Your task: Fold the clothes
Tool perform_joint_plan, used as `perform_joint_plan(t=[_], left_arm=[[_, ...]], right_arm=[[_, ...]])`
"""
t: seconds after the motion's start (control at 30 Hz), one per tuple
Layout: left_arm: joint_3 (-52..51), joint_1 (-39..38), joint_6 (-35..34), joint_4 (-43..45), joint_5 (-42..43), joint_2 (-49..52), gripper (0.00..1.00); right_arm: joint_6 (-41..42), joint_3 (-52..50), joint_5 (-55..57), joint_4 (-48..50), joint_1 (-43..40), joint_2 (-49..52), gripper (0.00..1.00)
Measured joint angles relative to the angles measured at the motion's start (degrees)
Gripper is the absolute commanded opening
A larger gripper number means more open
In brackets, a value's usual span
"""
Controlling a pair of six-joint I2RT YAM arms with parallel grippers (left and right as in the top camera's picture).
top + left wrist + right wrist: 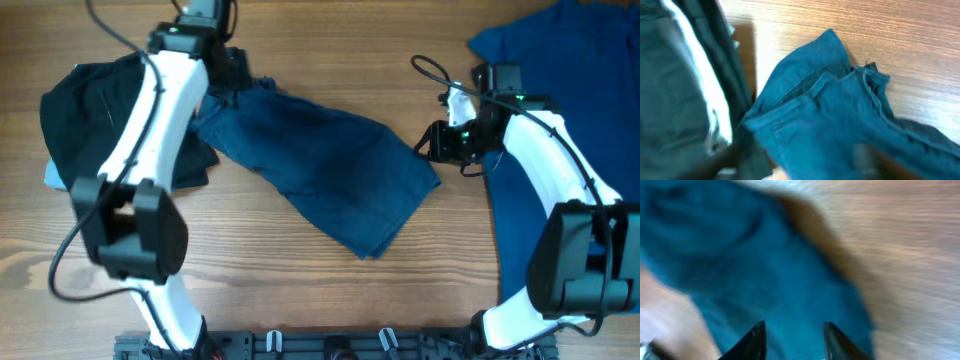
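Blue garment (320,175) lies spread on the counter (300,290) between the two arms, w/ one rumpled corner right at the left end effector (238,88) and the opposite edge just beside the right end effector (432,143). The left wrist view shows that corner close under the tool: folded hem/seam layers bunched up (830,115), w/ a dark garment (85,110) heaped just to its outer side. The left end effector's own tips are lost in blur at the bottom of that view, so can't tell if it's clamped or apart, or whether it has cloth. The right end effector is only partly open, both fingers (756,339) clear of each other, nothing pinched, blue cloth directly beneath and ahead of it; the view is too smeared for detail. A big blue shirt (560,50) sits behind and outboard of the right arm. Handling, by my read: light, limp woven fabric, probably denim-ish, so a bit stiffer at seams but it'll sag and drag, not slide as one piece. No breakage risk; the risks are pinching only the top layer or snagging the dark garment next to it. Best grip approx. at the thick hem corners, one per arm, taking all layers, then lifting together so the fold lands flat.
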Motion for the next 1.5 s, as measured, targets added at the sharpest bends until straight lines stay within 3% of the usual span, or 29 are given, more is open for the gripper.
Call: perform_joint_plan(t=[0.07,0.1,0.13,0.23,0.37,0.43,0.5,0.53,0.73,0.83,0.9,0.93,1.13,1.27,1.33,1.4,1.5], left_arm=[[0.50,0.48,0.13,-2.60,1.51,-0.83,0.80],[0.52,0.81,0.20,-4.13,2.56,-0.96,0.84],[0.35,1.18,0.00,-4.59,4.17,-0.76,0.83],[-0.94,1.97,0.07,-4.50,7.30,-0.66,0.61],[-3.56,2.45,2.05,-5.18,10.88,-0.55,0.59],[-3.80,2.47,2.29,-5.25,11.58,-0.46,0.63],[-3.82,2.49,2.51,-5.33,12.04,-0.46,0.93],[-3.82,2.49,2.71,-5.33,12.13,-0.46,1.00],[-3.82,2.49,2.89,-5.33,12.33,-0.46,1.00],[-4.00,2.60,2.93,-4.13,12.48,-0.46,1.00],[-4.50,2.86,4.13,-1.97,13.75,-0.39,1.00],[-5.22,3.45,4.92,0.26,16.79,0.44,1.00],[-5.66,5.97,10.40,5.70,26.05,10.82,1.00],[-6.34,7.13,15.89,6.08,31.89,15.30,1.00],[-6.16,7.13,18.78,6.16,34.23,15.76,0.95],[-5.97,7.06,21.73,6.03,37.51,16.22,0.81],[-5.38,6.64,26.32,6.14,42.60,17.84,0.30]], right_arm=[[0.42,-0.35,-0.74,-0.28,1.55,0.00,0.13],[1.40,-1.29,-0.81,1.01,3.41,0.00,0.12],[2.43,-2.69,-0.70,2.78,5.86,0.00,0.09],[7.39,-6.16,4.39,7.10,10.21,0.68,0.08],[14.19,-8.04,14.82,7.21,8.09,5.62,0.07],[15.98,-7.89,16.52,7.48,5.84,5.97,0.07],[17.22,-7.30,19.65,9.38,2.71,5.97,0.06],[17.44,-6.84,21.14,10.38,1.01,6.05,0.06],[14.62,0.02,23.76,10.40,-8.81,7.58,0.06],[10.14,5.27,16.96,5.20,-8.48,7.06,0.16],[7.39,6.69,9.55,2.38,-8.22,3.89,0.31],[6.43,6.91,5.88,1.03,-8.11,1.18,0.34],[3.08,7.54,-3.04,-3.39,-4.28,-8.98,0.39],[2.23,7.56,-4.50,-3.96,-0.96,-9.79,0.39],[2.05,7.56,-4.68,-3.96,-0.04,-9.79,0.39],[2.03,7.56,-4.72,-3.91,0.61,-9.79,0.39],[2.03,7.56,-4.90,-4.02,0.90,-9.79,0.39]])
